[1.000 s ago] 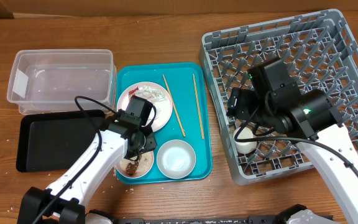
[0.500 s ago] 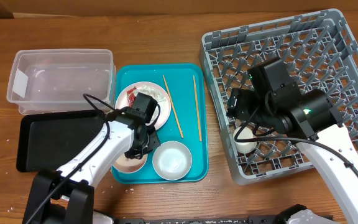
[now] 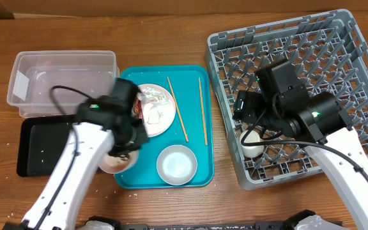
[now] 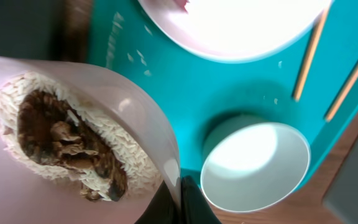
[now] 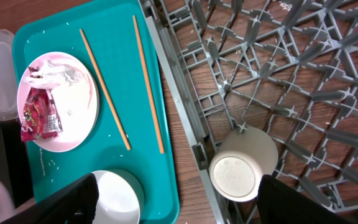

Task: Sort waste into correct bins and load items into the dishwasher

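Observation:
My left gripper [image 4: 180, 185] is shut on the rim of a pale pink bowl [image 4: 126, 93] that holds white rice and brown scraps [image 4: 67, 143]. Overhead, this bowl [image 3: 114, 163] sits tilted over the left edge of the teal tray [image 3: 193, 150]. On the tray are the plate [image 3: 161, 115] with the red wrapper [image 5: 39, 113] and napkin [image 5: 51, 76], an empty bowl [image 3: 176, 164] and two chopsticks [image 3: 177, 110]. My right gripper [image 5: 179, 202] is open above the rack's near left edge, over a white cup [image 5: 241, 169] lying in the grey dish rack [image 3: 312, 57].
A clear tub [image 3: 62, 80] stands at the back left, with a black tray [image 3: 40, 147] in front of it and just left of the held bowl. Bare wooden table lies between the teal tray and the rack.
My left gripper has shut on the rice bowl's rim and carried it left, from inside the teal tray to its left edge. The right arm has not moved.

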Available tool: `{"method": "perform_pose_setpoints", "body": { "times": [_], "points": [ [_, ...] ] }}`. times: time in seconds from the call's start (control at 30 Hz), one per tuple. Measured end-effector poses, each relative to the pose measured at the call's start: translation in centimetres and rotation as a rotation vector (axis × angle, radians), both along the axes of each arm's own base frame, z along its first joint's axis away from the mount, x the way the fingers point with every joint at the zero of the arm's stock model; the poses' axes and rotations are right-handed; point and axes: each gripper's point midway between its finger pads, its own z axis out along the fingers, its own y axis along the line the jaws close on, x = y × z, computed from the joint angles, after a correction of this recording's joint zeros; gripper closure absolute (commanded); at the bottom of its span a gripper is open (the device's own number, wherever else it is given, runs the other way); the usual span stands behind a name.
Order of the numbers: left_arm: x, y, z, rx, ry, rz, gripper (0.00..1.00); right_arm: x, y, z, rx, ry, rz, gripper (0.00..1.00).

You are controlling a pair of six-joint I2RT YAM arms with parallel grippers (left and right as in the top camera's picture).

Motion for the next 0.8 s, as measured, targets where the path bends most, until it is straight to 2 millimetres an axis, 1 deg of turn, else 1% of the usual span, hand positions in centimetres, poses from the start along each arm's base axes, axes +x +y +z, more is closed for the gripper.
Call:
{"method": "perform_pose_setpoints", "body": {
  "times": [0.07,0.17,0.23,0.3,0.33,0.43,0.47,0.5,0.57,0.6,0.7,0.8],
  "points": [
    [0.6,1.6,0.3,-0.046,-0.01,0.031,0.96,0.0,0.0,0.0,0.0,0.0,0.0,0.16],
    [1.6,4.5,0.7,-0.191,-0.045,0.082,0.96,0.0,0.0,0.0,0.001,0.0,0.0,0.16],
    [2.2,5.7,1.3,-0.307,-0.09,0.103,0.96,0.0,0.0,0.0,0.0,0.0,0.0,0.16],
    [3.4,7.9,1.8,-0.454,-0.179,0.126,0.96,0.0,0.0,0.0,0.0,0.0,0.0,0.16],
    [3.7,8.2,1.8,-0.484,-0.197,0.124,0.96,0.0,0.0,0.0,0.0,0.001,0.0,0.16],
    [4.8,9.4,2.1,-0.655,-0.285,0.129,0.96,0.0,0.1,0.0,0.005,0.002,0.003,0.16],
    [5.2,9.5,2.3,-0.764,-0.313,0.146,0.96,-0.1,0.1,0.0,0.007,0.003,0.004,0.16],
    [5.3,9.5,2.4,-0.813,-0.323,0.151,0.96,-0.1,0.2,0.0,0.008,0.004,0.004,0.16],
    [5.4,9.1,3.2,-0.955,-0.335,0.189,0.96,-0.1,0.2,0.0,0.01,0.005,0.006,0.16],
    [5.6,9.3,3.5,-1.022,-0.358,0.21,0.96,-0.1,0.2,0.0,0.012,0.006,0.007,0.16],
    [6.0,10.1,4.0,-1.108,-0.395,0.265,0.96,-0.1,0.3,0.0,0.014,0.007,0.008,0.16],
    [6.0,11.1,4.5,-1.141,-0.436,0.303,0.96,-0.1,0.3,0.0,0.015,0.007,0.008,0.16]
  ]
}}
